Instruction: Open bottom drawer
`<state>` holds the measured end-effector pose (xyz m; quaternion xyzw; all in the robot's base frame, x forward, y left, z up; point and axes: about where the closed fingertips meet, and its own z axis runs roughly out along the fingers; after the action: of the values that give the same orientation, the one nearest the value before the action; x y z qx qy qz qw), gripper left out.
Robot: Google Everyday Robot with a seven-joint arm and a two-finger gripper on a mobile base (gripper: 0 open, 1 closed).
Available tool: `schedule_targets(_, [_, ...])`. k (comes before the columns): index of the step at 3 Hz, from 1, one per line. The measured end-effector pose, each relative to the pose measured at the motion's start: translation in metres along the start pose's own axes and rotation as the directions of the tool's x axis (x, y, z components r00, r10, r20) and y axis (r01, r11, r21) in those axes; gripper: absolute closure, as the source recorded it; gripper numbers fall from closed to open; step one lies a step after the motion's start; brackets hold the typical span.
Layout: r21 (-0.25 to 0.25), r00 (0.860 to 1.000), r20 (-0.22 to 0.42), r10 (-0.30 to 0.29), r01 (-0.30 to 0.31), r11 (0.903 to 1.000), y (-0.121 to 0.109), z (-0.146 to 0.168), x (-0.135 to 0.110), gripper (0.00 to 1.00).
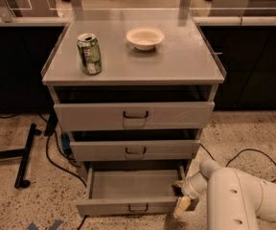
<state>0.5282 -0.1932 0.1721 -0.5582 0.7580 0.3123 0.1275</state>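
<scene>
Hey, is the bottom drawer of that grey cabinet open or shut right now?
Open: the bottom drawer is pulled well out, its grey inside showing. The pincer sits at its front right corner.

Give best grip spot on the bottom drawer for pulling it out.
On the bottom drawer, take the dark bail handle at the centre of its front, coming from the front: a horizontal bar standing off the panel. The pincer sits at the drawer's right front corner, off the handle.

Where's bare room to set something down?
The cabinet top is bare right of the bowl and along the front beside the can. The bottom drawer is bare at left and middle, crowded at its right front corner, where the gripper sits.
</scene>
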Motion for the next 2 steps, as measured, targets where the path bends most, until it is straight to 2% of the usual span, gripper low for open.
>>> schedule_targets(2, [-0.071,0.993,-0.118,0.001,-0.009,0.9975,0.036,-0.009,0.04,0.0])
